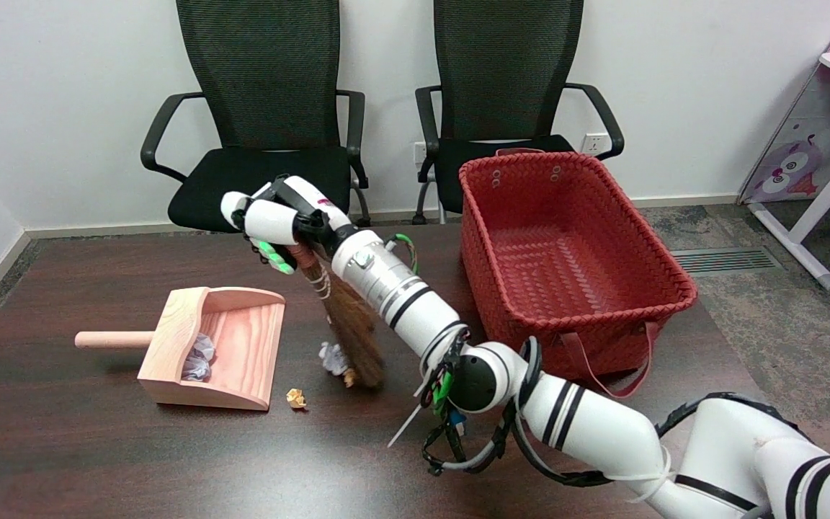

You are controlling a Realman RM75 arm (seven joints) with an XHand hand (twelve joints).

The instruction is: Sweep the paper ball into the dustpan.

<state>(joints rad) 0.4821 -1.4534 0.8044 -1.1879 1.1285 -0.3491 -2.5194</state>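
Observation:
My right hand (276, 220) grips the top of a small straw broom (352, 333), whose bristles hang down to the table. A crumpled white paper ball (331, 357) lies against the bristles' left side, with a small tan scrap (349, 378) at the bristle tips. Another small tan paper ball (296, 398) sits on the table just off the lower right corner of the wooden dustpan (242, 339). The dustpan lies left of the broom, its handle pointing left, and a pale crumpled paper ball (198, 357) rests inside against its back wall.
A red woven basket (637, 238) stands on the table to the right, close behind my forearm. Two black office chairs (271, 108) are behind the table's far edge. The dark wooden table (83, 447) stretches out to the left and front.

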